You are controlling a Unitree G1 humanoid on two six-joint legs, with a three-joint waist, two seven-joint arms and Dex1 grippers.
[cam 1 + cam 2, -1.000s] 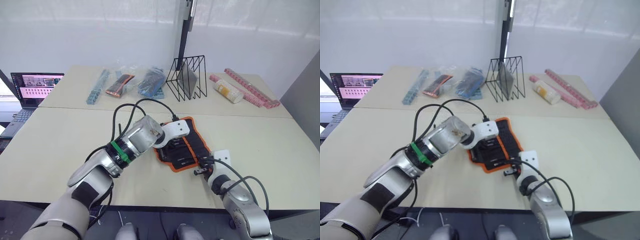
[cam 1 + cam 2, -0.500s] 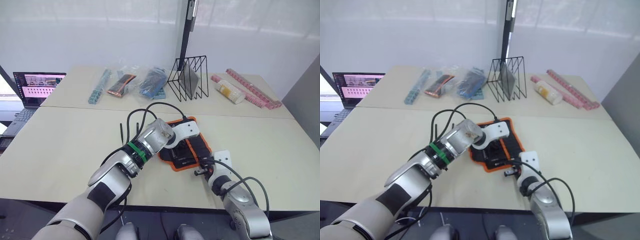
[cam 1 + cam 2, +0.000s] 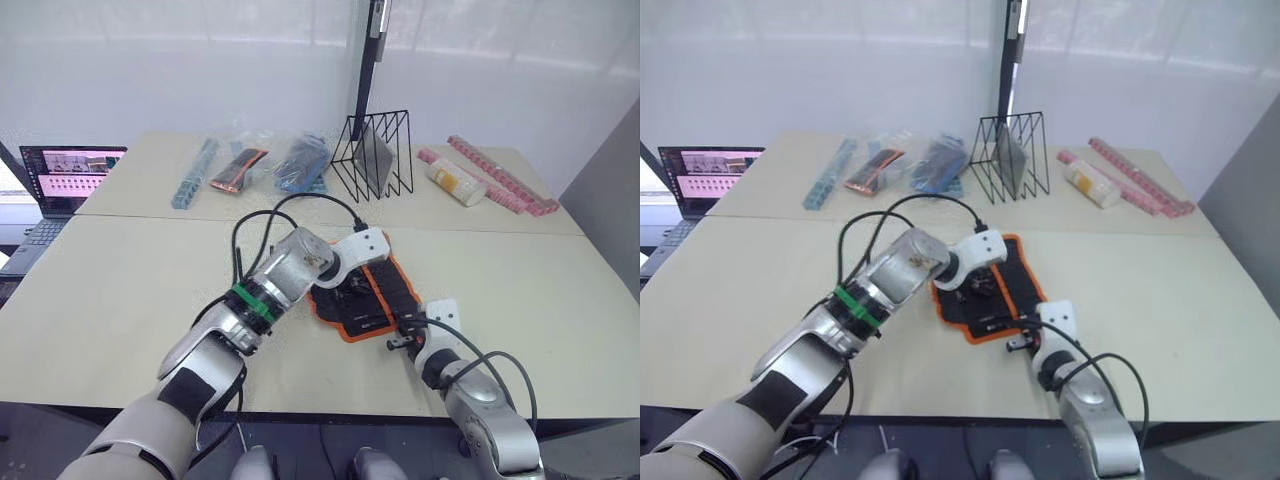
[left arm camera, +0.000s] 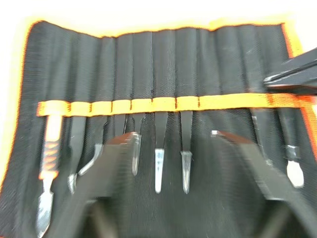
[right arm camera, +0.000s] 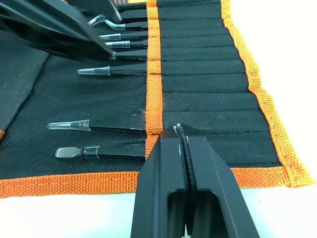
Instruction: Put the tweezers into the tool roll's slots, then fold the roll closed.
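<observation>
Some tweezers sit in the slots [image 4: 148,105]; left gripper [image 4: 173,141] hovers wide open and empty, right gripper [image 5: 182,148] pinched closed, pinning the tool roll [image 5: 257,99] flat.

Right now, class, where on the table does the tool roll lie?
In the left eye view, the tool roll lies open near the table's front edge, right of centre, between the left gripper above it and the right gripper at its near corner.

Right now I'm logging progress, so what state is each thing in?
Black fabric tool roll with orange binding: unrolled flat, not folded.
Slim black metal tweezers: two on the table, the rest seated in slots, tips sticking out.
Left gripper: open, over the roll.
Right gripper: shut, at the roll's edge.
</observation>
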